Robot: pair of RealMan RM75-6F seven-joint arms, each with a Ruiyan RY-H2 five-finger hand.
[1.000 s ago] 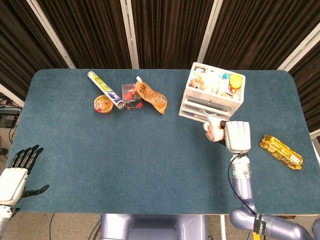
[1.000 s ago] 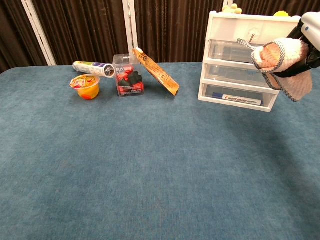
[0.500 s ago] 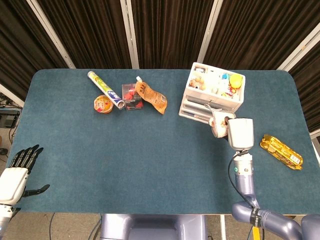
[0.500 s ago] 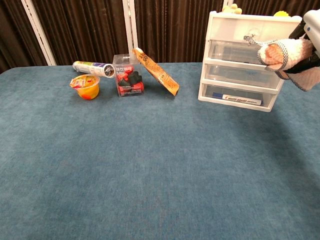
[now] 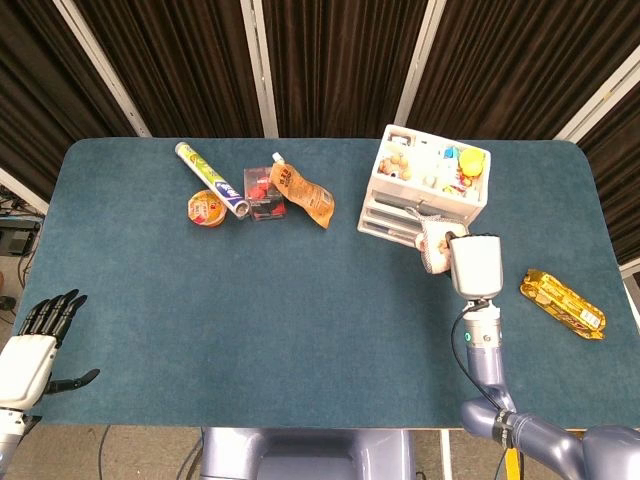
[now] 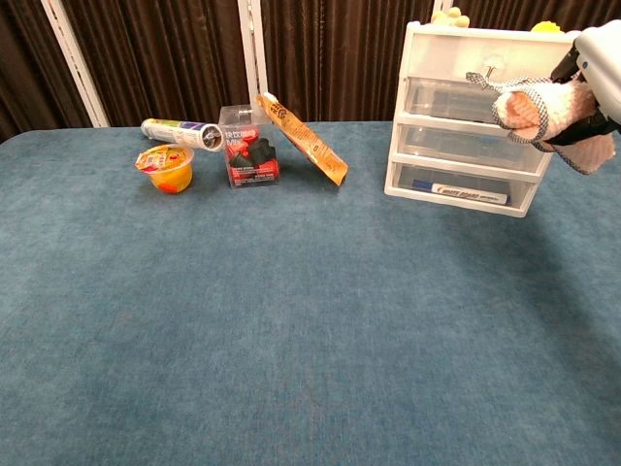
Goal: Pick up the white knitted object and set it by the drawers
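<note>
I carried the white knitted object (image 6: 543, 109) in my right hand (image 5: 476, 265) up and rightward toward the drawers (image 6: 466, 146), then eased slightly back left in frame.

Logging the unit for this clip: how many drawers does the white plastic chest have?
3, stacked: top drawer, middle drawer, and bottom drawer holding a marker. The right hand with the knitted object covers their right ends; no more appear hidden.
</note>
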